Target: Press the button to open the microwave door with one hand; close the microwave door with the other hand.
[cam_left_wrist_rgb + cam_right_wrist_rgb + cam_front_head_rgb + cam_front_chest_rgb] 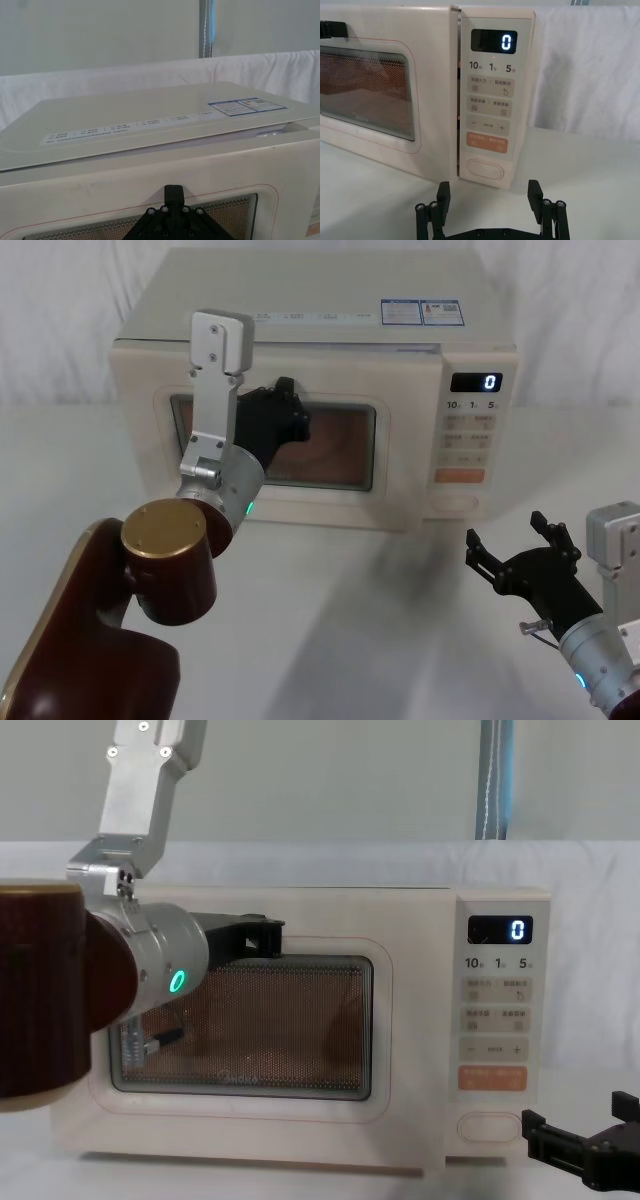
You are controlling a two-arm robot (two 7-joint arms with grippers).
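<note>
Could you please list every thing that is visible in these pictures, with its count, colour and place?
Cream box-shaped microwave: one, cream, at the back of the table.
Microwave door: one, cream with dark window, front left of the oven, slightly ajar.
Large cream oblong button: one, cream, bottom of the control panel.
Orange rectangular key: one, orange, just above the button.
Digital display: one, black, showing 0, top of the panel.
White cloth-covered table: one, white, under everything.
Left gripper: one, black, at the door's window.
Right gripper: one, black, open, low in front of the panel, apart from the button.
</note>
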